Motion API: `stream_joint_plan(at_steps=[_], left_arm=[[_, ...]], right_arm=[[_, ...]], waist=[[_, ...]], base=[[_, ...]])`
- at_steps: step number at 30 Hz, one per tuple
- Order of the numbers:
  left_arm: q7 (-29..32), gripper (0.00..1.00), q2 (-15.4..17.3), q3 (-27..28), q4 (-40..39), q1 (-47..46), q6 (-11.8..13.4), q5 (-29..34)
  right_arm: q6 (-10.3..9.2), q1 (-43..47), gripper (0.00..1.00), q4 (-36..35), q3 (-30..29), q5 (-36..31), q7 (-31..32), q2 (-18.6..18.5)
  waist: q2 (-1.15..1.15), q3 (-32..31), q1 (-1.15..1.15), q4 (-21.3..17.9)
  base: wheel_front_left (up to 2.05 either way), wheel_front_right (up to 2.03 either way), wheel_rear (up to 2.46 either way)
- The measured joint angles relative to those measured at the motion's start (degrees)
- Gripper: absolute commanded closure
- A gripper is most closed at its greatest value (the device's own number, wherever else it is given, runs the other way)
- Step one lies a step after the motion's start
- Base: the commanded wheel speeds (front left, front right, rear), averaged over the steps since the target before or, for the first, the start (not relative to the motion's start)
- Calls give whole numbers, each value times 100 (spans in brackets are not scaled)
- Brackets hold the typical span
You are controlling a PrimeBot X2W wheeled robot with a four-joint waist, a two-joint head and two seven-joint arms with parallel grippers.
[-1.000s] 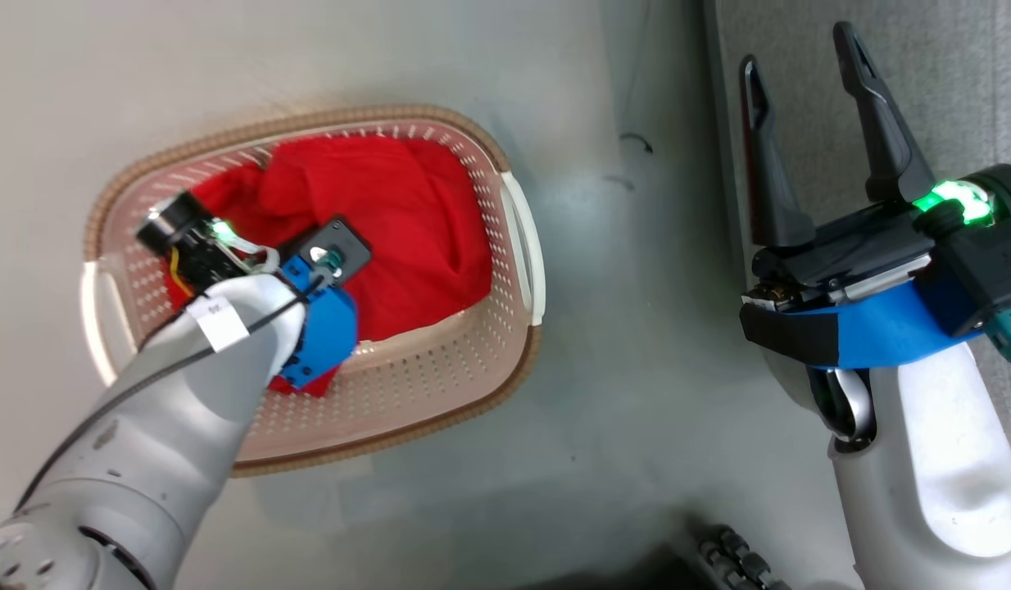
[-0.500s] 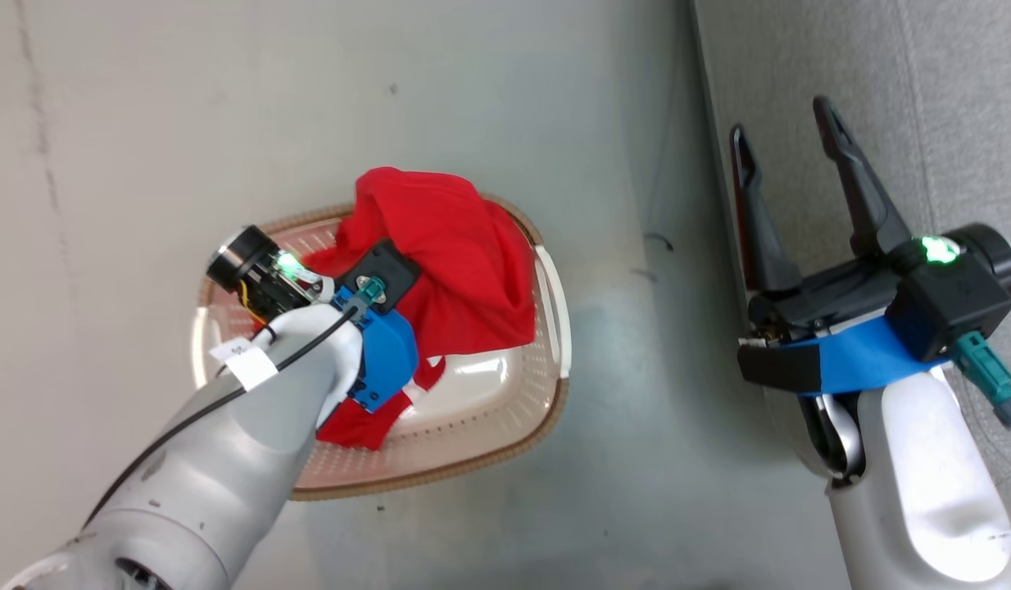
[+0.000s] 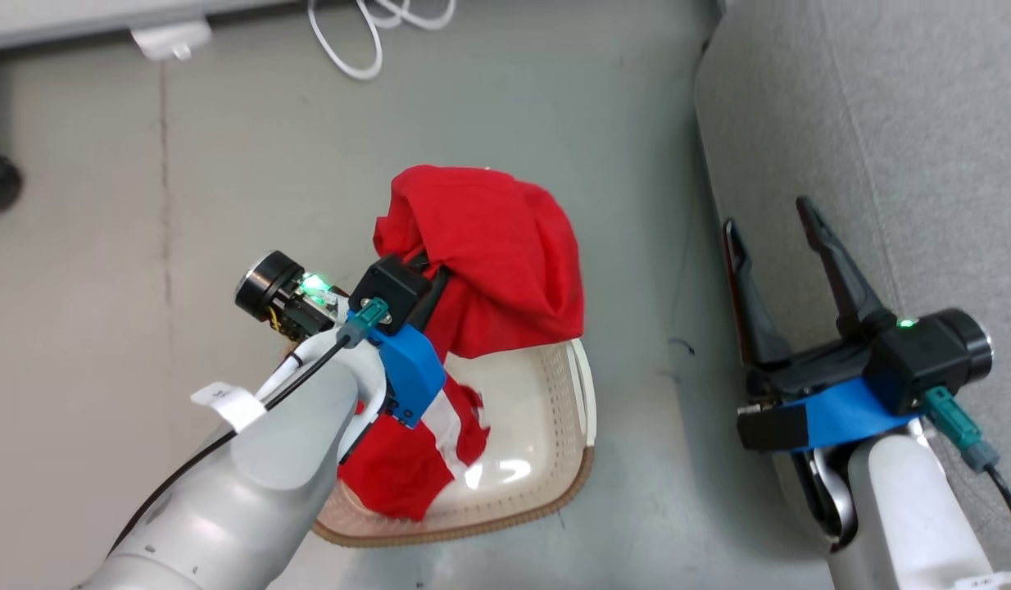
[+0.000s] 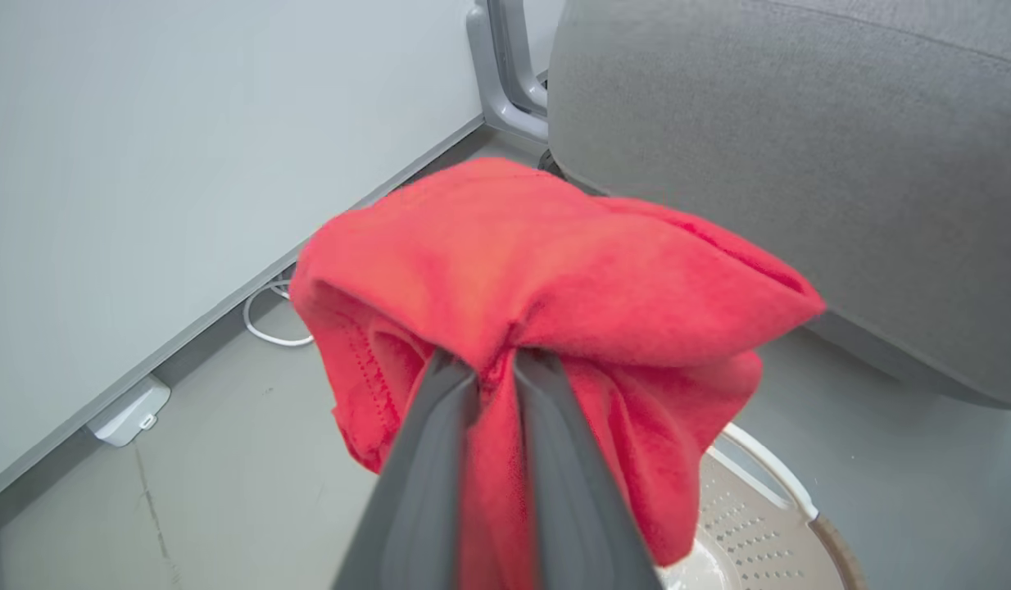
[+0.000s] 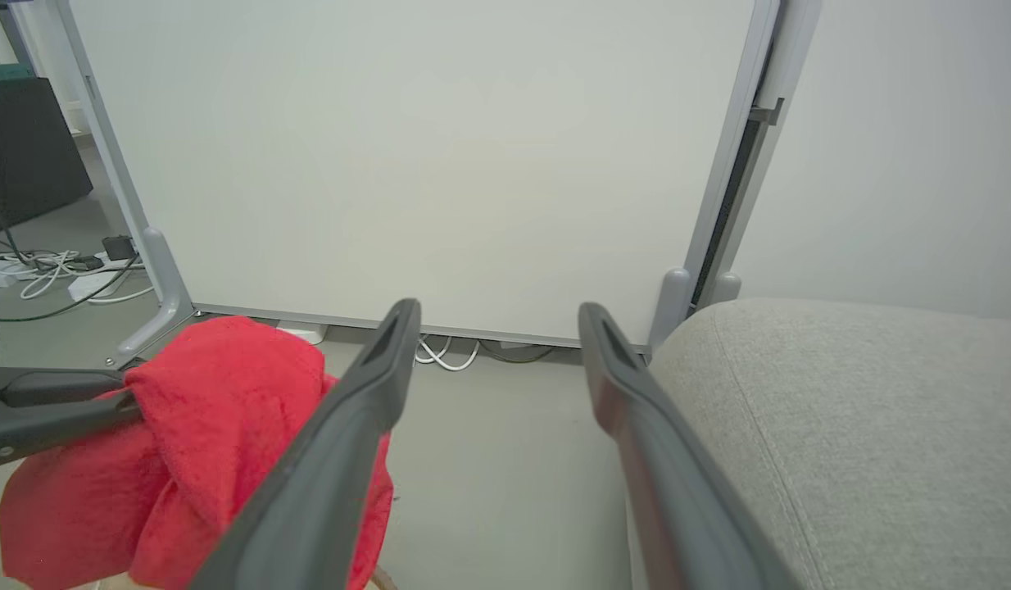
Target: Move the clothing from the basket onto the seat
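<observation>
One red garment [image 3: 489, 246], pinched in your left end effector [image 4: 496, 369], has now risen above the basket [image 3: 555, 498], ready for the seat [image 3: 882, 123]; your right end effector [image 3: 764, 213] stands open.

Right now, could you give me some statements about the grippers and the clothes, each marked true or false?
The left gripper is shut on the plain red garment. True.
The right gripper grips cloth. False: it is open and empty.
The basket is empty. False: the striped garment lies in it.
The plain red garment rests on the sofa. False: it hangs above the basket.
A white cable lies on the floor. True.
</observation>
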Motion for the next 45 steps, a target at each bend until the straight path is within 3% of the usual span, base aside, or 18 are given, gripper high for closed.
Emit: stream_joint_plan(at_steps=[20,37,45], left_arm=[[0,100,59,1663,-1667,862,-98,140],[0,100,-13,1800,-2115,1121,-163,236],[0,100,-12,1816,-2149,1139,-188,248]], right_arm=[[0,822,0,209,-34,3,0,0],[0,1073,0,204,14,42,0,0],[0,816,0,-107,449,-247,-1,-2]], waist=[[0,-1515,-1,271],[0,-1856,0,414],[0,-1856,0,441]], base=[[0,0,0],[0,0,0],[0,0,0]])
